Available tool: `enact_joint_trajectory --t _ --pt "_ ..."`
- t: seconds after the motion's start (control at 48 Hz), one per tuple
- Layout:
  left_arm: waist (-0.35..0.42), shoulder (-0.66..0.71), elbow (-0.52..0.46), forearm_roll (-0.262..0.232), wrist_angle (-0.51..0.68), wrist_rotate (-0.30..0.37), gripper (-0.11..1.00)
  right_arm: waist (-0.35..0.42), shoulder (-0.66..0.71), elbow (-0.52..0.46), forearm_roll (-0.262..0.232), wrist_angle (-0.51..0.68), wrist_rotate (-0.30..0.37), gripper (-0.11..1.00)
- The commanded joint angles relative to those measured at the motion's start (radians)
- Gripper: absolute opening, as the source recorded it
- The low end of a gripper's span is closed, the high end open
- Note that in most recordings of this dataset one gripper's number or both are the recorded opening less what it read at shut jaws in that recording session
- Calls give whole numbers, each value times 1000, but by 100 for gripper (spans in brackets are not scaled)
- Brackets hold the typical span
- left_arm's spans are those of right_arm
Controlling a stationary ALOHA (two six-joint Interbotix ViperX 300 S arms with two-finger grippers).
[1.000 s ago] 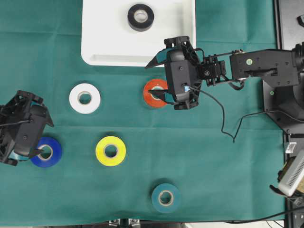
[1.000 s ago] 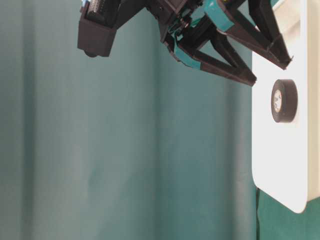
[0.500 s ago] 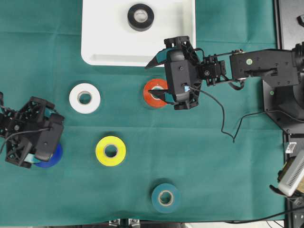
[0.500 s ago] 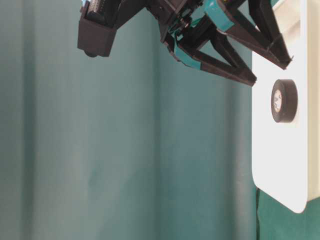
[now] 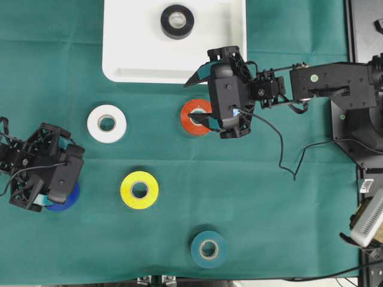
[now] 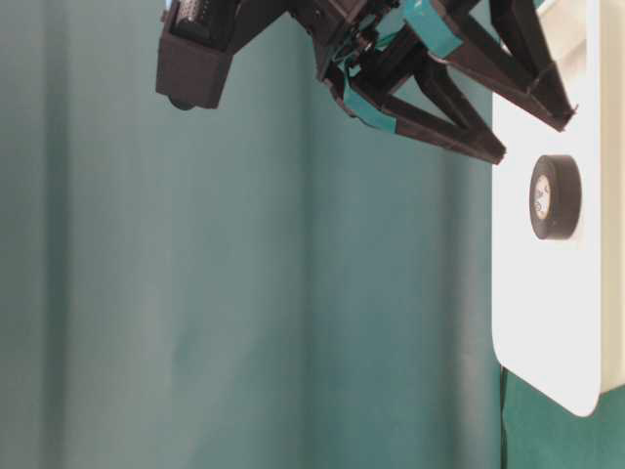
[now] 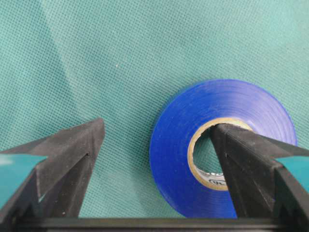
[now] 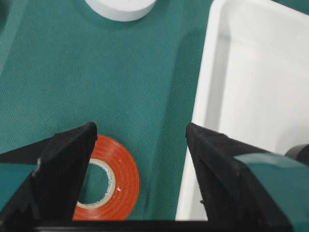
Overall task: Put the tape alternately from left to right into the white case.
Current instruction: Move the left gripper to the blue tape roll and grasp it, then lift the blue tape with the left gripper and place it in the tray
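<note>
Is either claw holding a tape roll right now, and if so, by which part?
Neither holds one yet. The left claw straddles one wall of the blue roll, one finger in the core, not clamped. The right claw hangs open above the red roll.

Both your arms are matte black. The left gripper [image 5: 52,192] has an open lattice-like frame; its wedge-shaped fingers [image 7: 63,159] carry teal tape patches. The right gripper [image 5: 206,98] has the same black wedge fingers [image 8: 67,159] with teal tape. A thin black cable [image 5: 281,149] loops off your right arm. Small pale round marks dot its boxy links.
</note>
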Motion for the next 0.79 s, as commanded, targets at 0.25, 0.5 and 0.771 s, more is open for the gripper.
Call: enact_joint_trajectory --t 0.25,0.5,0.771 --pt "-3 -48 -18 -2 -5 -2 -3 3 -12 -9 -2 -5 0 78" --pt "-3 -48 -18 -2 -5 -2 -3 3 -12 -8 -2 -5 0 78" --pt "-3 -57 -43 -2 -5 -2 -3 3 -12 -9 -2 -5 0 78"
